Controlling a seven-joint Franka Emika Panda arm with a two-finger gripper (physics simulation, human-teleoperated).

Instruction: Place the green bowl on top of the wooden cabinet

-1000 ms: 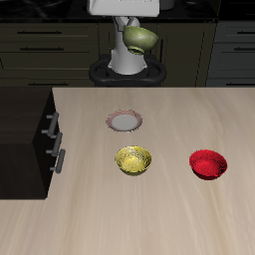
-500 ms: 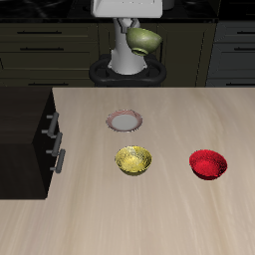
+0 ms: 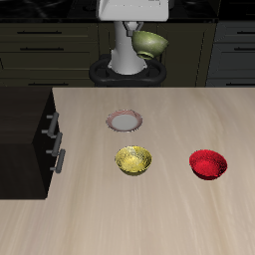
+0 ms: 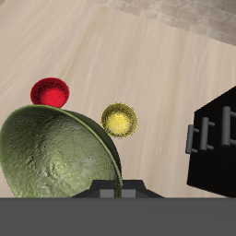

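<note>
The green bowl [image 3: 151,43] is olive outside and hangs tilted high in the air, close to the robot's base behind the table's back edge. My gripper [image 3: 138,34] is shut on its rim. In the wrist view the bowl's [image 4: 55,159] mottled green inside fills much of the frame, and my gripper [image 4: 115,188] clamps its edge. The wooden cabinet [image 3: 22,141] is very dark and boxy, with silver handles on its side, and stands at the table's side edge, far from the bowl. It also shows in the wrist view [image 4: 218,140]. Its top is bare.
A yellow patterned bowl [image 3: 133,160] sits mid-table, with a red bowl [image 3: 208,164] beside it. A small pale plate with a pink rim [image 3: 125,122] lies farther back. Both bowls also show in the wrist view, the yellow bowl [image 4: 120,119] and the red bowl [image 4: 50,91]. Dark kitchen cupboards stand behind the robot.
The green bowl has swung a little away from the cabinet's side and slightly lower, still held in the gripper. Nothing on the table has moved.
</note>
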